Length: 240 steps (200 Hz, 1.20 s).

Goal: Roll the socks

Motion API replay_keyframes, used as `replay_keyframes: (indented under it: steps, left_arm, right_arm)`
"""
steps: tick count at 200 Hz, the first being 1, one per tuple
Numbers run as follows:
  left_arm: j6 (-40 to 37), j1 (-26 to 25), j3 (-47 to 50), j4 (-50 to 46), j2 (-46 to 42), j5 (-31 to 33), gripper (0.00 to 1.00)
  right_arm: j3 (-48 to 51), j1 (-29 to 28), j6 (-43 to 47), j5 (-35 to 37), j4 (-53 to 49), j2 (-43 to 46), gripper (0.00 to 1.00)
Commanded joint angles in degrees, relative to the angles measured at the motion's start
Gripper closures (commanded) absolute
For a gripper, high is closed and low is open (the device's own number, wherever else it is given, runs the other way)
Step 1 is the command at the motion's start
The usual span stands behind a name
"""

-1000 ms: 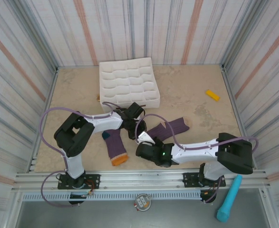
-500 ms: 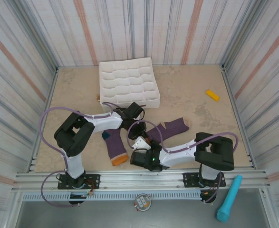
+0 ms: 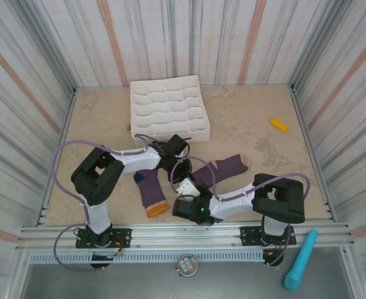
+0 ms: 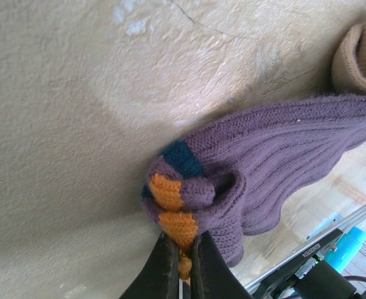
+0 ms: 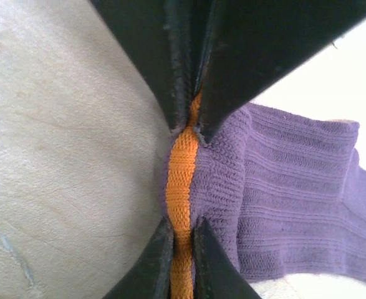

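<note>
Two purple socks lie near the table's front. One sock (image 3: 150, 190) lies flat on its own, its orange toe towards the rail. The other sock (image 3: 225, 167) stretches right from the grippers. My left gripper (image 3: 180, 166) is shut on this sock's orange toe (image 4: 176, 225), and the purple knit (image 4: 276, 156) bunches in a fold just beyond the left gripper (image 4: 181, 252). My right gripper (image 3: 186, 182) is shut on the same orange edge (image 5: 179, 177) from the opposite side. In the right wrist view the left arm's fingers (image 5: 170, 75) meet my right gripper (image 5: 183, 252) across the sock (image 5: 288, 187).
A white compartmented tray (image 3: 169, 113) stands behind the grippers. A yellow block (image 3: 279, 124) lies at the back right. A teal cylinder (image 3: 301, 260) rests outside the front rail at the right. Striped walls enclose the table on three sides.
My right gripper has shut on the sock's orange toe. The right arm folded in and moved left before that. The left arm has stayed put.
</note>
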State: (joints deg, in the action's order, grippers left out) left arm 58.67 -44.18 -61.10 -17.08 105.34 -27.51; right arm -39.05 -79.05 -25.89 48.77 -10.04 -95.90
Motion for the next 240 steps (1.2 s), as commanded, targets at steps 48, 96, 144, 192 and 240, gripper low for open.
replay_keyframes:
  steps: [48, 96, 144, 192, 240]
  left_arm:
    - [0.0, 0.8, 2.6, 0.8, -2.4, 1.1, 0.58]
    - [0.2, 1.5, 3.6, 3.1, -6.0, 1.6, 0.35]
    - [2.0, 2.4, 7.9, 7.9, -11.0, 5.1, 0.32]
    - [3.5, 2.6, 12.0, 15.6, -13.4, 4.8, 0.28]
    - [2.8, 2.4, 14.7, 20.7, -16.0, 5.5, 0.27]
  right_arm:
    - [8.2, 6.1, -3.7, -18.1, 6.5, 5.9, 1.0]
    - [12.6, 11.2, -4.4, -27.8, 11.4, 9.9, 1.0]
    - [18.4, 18.7, -6.2, -40.2, 18.5, 14.7, 1.0]
    - [22.1, 24.6, -8.2, -50.8, 22.8, 16.3, 1.0]
    - [26.6, 30.5, -14.1, -59.4, 30.4, 17.1, 1.0]
